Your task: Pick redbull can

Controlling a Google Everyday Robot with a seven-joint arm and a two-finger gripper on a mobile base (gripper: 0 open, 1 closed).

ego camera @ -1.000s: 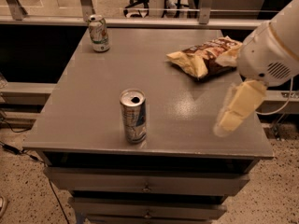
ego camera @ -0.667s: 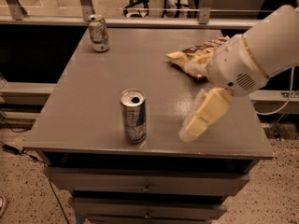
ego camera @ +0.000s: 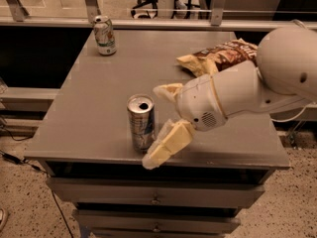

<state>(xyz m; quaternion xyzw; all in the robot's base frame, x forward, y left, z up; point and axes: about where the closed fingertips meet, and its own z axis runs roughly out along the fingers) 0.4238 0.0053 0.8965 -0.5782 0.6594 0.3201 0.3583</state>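
Observation:
The redbull can (ego camera: 140, 122) is a tall slim silver-and-blue can with a silver top and a dark drinking hole. It stands upright near the front edge of the grey table (ego camera: 99, 108). My gripper (ego camera: 157, 125) is just right of the can and open. One cream finger (ego camera: 167, 144) reaches down past the can's front right side. The other finger (ego camera: 167, 90) is behind and to the right of the can's top. The fingers stand apart from the can, which is free on the table. My white arm comes in from the right.
A shorter white-and-green can (ego camera: 104, 34) stands at the table's back left corner. A crumpled chip bag (ego camera: 218, 56) lies at the back right, partly behind my arm. Drawers (ego camera: 156, 198) are under the table. A glass railing runs behind.
My arm has swung left across the table, bringing the gripper from the right side up next to the redbull can. The cans and the bag have not moved.

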